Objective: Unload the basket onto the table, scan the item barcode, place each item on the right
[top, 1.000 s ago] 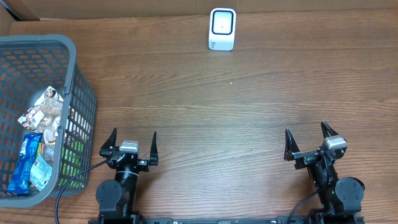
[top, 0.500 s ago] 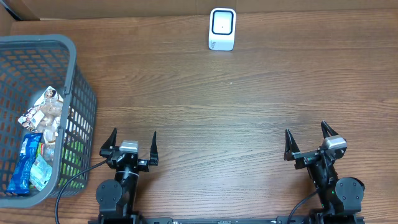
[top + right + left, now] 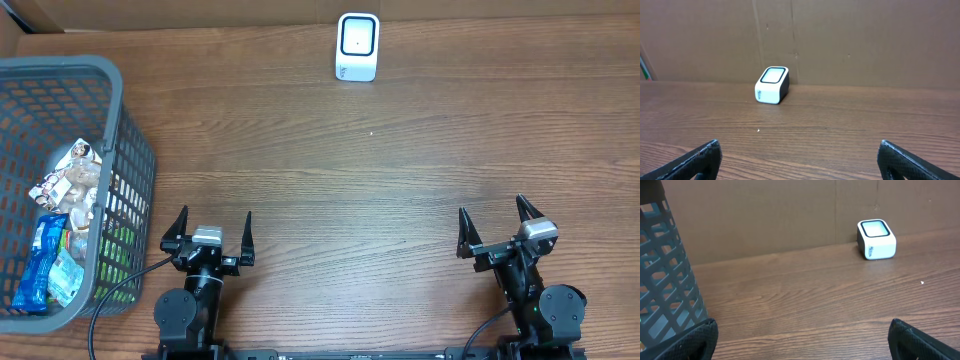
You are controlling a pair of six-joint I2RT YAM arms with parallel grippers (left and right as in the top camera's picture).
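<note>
The task looks unstarted. The left gripper (image 3: 216, 212) and right gripper (image 3: 491, 206) stand with jaws wide apart, holding nothing. Snack packets (image 3: 70, 185) lie in a grey basket (image 3: 125, 120) just left of the left gripper. The white barcode scanner (image 3: 357, 46) sits well ahead, between both grippers.

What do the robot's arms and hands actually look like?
Both are black. The left hand and right hand each have two slim pointed fingers, with a small silver-grey block on top between them. Round black joints sit behind, and black cables trail from each arm.
</note>
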